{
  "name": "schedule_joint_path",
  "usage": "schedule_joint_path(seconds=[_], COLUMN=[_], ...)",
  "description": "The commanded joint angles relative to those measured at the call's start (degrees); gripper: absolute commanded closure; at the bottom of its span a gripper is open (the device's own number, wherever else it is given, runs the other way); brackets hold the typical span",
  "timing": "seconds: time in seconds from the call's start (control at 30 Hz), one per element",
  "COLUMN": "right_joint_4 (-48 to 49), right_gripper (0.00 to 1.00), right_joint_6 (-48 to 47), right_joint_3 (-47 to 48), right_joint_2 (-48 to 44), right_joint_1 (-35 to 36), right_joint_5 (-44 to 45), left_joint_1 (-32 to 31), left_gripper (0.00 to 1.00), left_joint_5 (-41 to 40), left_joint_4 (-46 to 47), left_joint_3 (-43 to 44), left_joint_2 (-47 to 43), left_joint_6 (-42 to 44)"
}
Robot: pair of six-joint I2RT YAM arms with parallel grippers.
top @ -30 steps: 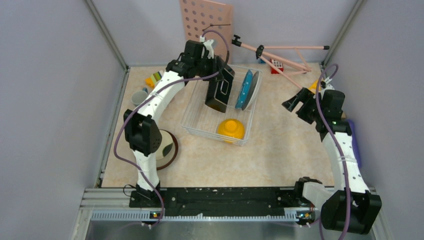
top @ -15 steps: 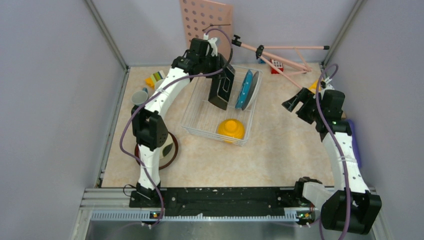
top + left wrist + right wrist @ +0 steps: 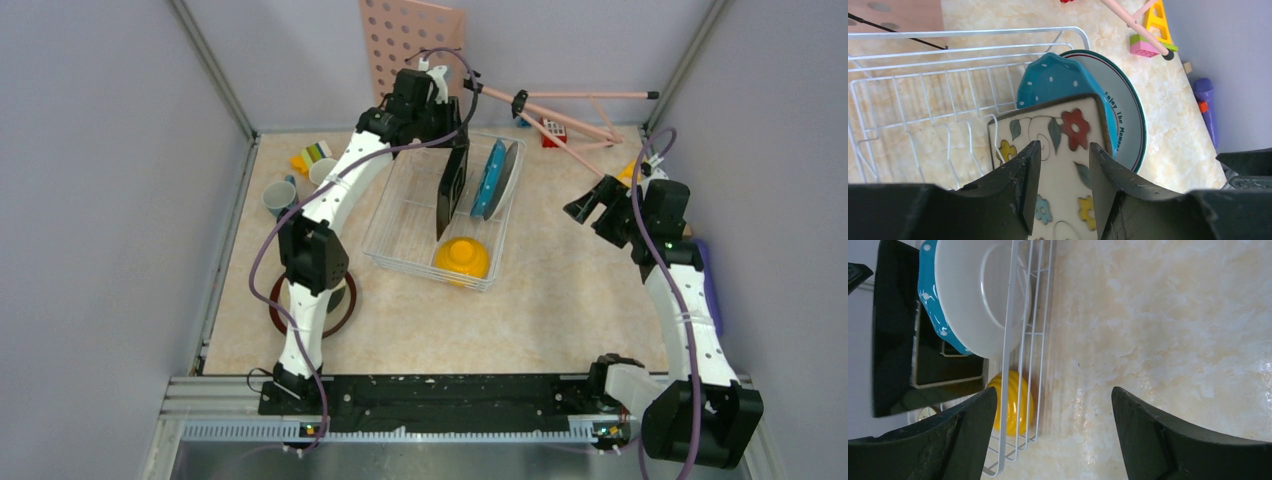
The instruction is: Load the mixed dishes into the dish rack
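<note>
left gripper [image 3: 1064, 152] straddles the square flowered plate [image 3: 1075, 127] in the dish rack [image 3: 385, 245], upper centre; grip unclear. right gripper [image 3: 1054, 390] released, empty.

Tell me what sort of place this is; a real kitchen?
Probably a lab test cell, not a kitchen: plain grey walls box in a marble-look tabletop, the white wire dish rack sits straight on it, and a pink pegboard leans at the back near toy blocks.

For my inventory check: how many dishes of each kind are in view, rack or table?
Plates: 4: square flowered plate, teal dotted plate, round white plate, brown-rimmed plate
Mugs: 2: teal mug, white mug
Bowls: 1: yellow bowl
Total: 7
</note>
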Motion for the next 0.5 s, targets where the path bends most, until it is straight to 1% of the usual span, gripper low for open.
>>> schedule_joint_path(seconds=[0.0,0.1,0.23,0.37,0.47], right_joint_4=[2.1,1.9,1.7,0.1,-1.9], right_gripper=[0.17,0.17,0.17,0.17,0.17], right_joint_6=[-0.6,-0.6,-0.5,-0.9,-1.2], right_joint_3=[0.0,0.0,0.1,1.7,4.6], right_joint_2=[-0.3,-0.4,-0.6,0.3,0.6], right_joint_1=[0.0,0.0,0.0,0.4,4.1], right_joint_5=[-0.2,-0.3,-0.3,-2.4,-0.7], left_joint_1=[-0.1,-0.1,-0.1,0.0,0.2], left_gripper=[0.54,0.55,0.54,0.49,0.45], left_joint_5=[2.3,3.2,2.5,0.9,-0.6], left_joint_4=[3.6,3.9,5.5,6.2,8.5], left_joint_3=[1.7,0.2,-4.5,-8.0,-12.6], left_joint_2=[-1.6,-2.4,-4.8,-8.4,-12.9], left_joint_6=[-1.4,-1.9,-1.7,-0.8,-0.5])
